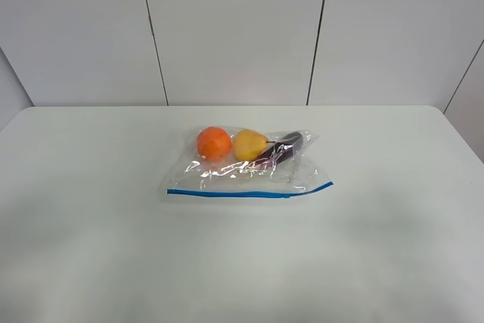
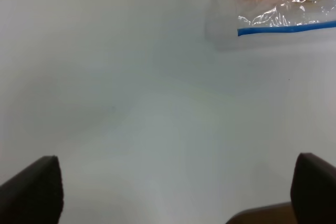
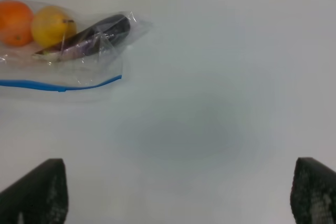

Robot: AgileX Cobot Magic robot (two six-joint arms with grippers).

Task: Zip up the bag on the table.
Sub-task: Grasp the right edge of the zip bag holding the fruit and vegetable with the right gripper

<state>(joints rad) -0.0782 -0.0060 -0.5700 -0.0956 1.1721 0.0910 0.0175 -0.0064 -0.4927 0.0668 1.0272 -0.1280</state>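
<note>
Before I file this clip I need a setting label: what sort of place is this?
Probably a lab or test bench, not a home kitchen: a large plain white matte table, bare pale wall panels behind it, and one clear plastic zip-lock bag of produce staged mid-table.

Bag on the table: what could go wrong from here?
1. The bag lies loose on the smooth table; pushing along its blue zip strip unpinned may just slide it.
2. The orange, yellow fruit and purple vegetable bulge the crinkled film, so the strip may seal only partly.
3. The strip is thin; the open left gripper or right gripper could pinch film instead.
</note>
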